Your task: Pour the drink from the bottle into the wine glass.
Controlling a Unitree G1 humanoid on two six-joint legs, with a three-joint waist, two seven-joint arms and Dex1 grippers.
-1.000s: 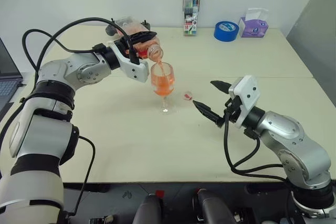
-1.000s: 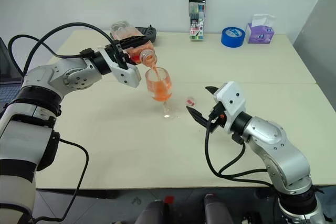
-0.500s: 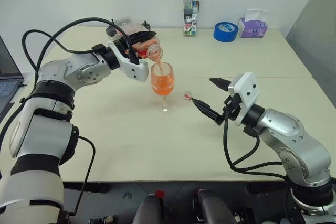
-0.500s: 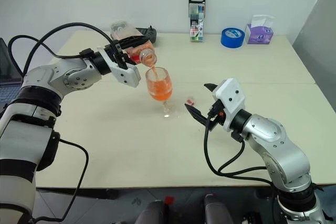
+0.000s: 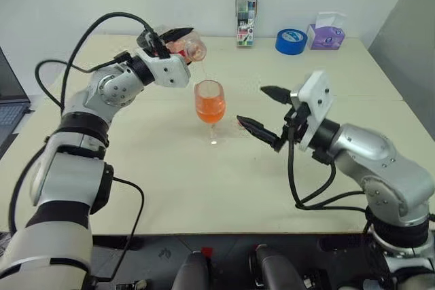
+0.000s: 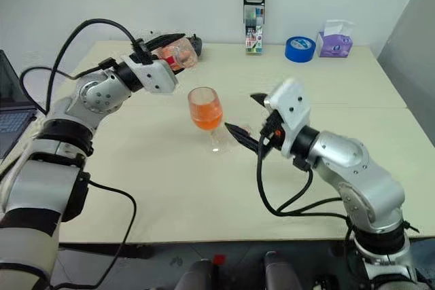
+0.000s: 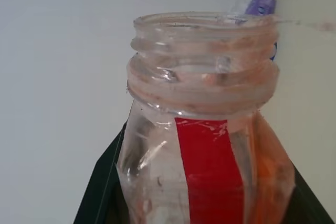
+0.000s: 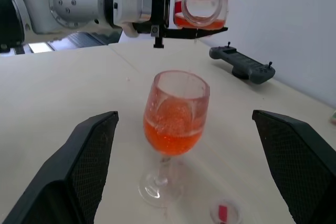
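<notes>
At the far left edge, a laptop (image 6: 12, 117) is sitting beside the table (image 5: 170, 188). Moving rightward, the left gripper (image 5: 178, 40) is staying clamped tight on the bottle (image 5: 185, 46), holding it raised above the tabletop and roughly level, its open mouth pointing toward the right; a little of the drink (image 8: 195, 22) is pooling along the bottle's lower side, and the red band shows on its neck in the left wrist view. Behind the bottle, near the back edge of the table, a dark handheld controller (image 8: 241, 65) is lying flat. Just below and to the right of the bottle's mouth, the wine glass (image 5: 209, 103) is standing upright on the table, apart from the bottle, its bowl holding orange liquid to roughly half. Right beside the glass's foot, a small clear cap (image 8: 224, 212) with a red mark is lying on the table. Further right, the right gripper (image 5: 262, 110) is hanging just beside the glass with its two black fingers spread wide and gripping nothing; in the right wrist view the glass is sitting between them, untouched. Along the back edge, well apart from the glass, a pack of markers (image 5: 246, 7) is standing upright, then a roll of blue tape (image 5: 292, 41) and a purple tissue box (image 5: 329, 32) are sitting.
</notes>
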